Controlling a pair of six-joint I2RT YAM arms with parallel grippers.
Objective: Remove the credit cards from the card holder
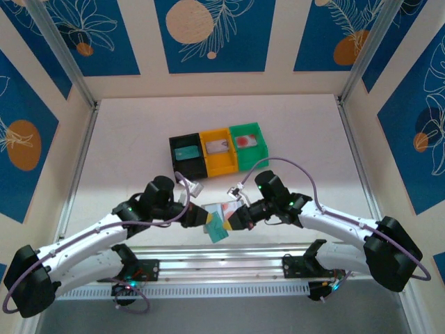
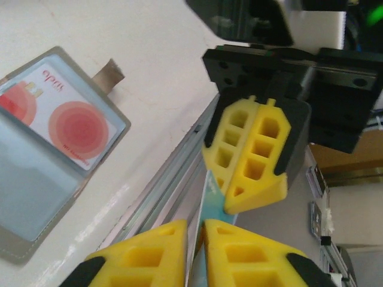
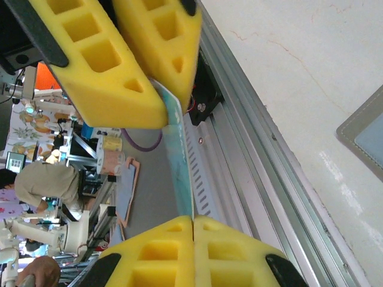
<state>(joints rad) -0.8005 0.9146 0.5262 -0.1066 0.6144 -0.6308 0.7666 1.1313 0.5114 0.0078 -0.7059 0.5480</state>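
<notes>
From above, my left gripper (image 1: 199,216) and my right gripper (image 1: 233,216) meet tip to tip at the near edge of the surface (image 1: 139,132), and a teal card (image 1: 217,230) hangs between them, tilted and lifted off the surface. That view does not make the grip plain, but the wrist cameras do. Through my left wrist the card runs edge-on from the narrow slit between my own yellow fingers (image 2: 155,251) at 6 o'clock up into the tip of the right gripper at 1 o'clock, whose pads are pressed together on it. Through my right wrist my fingers (image 3: 233,245) at 6 o'clock are squeezed flat on the card's lower end, and the left gripper's pads at 11 o'clock are closing around its upper end, still slightly apart. So only the right gripper is closed down onto the card, and the left is still closing. The card holder (image 2: 18,250) lies open and flat at 9 o'clock in the left wrist view, with a pale card with red dots (image 2: 72,122) in its clear pocket and its snap tab (image 2: 108,75) sticking out toward 12 o'clock. The top view shows a black bin (image 1: 189,169), an orange bin (image 1: 221,165) and a green bin (image 1: 252,160) in a row at 12 o'clock from the grippers, each with a card lying in it. The surface is pale and matte with an aluminium rail (image 1: 222,268) along its near edge. Cream walls with blue panels, orange circles and white leaf drawings stand around it.
</notes>
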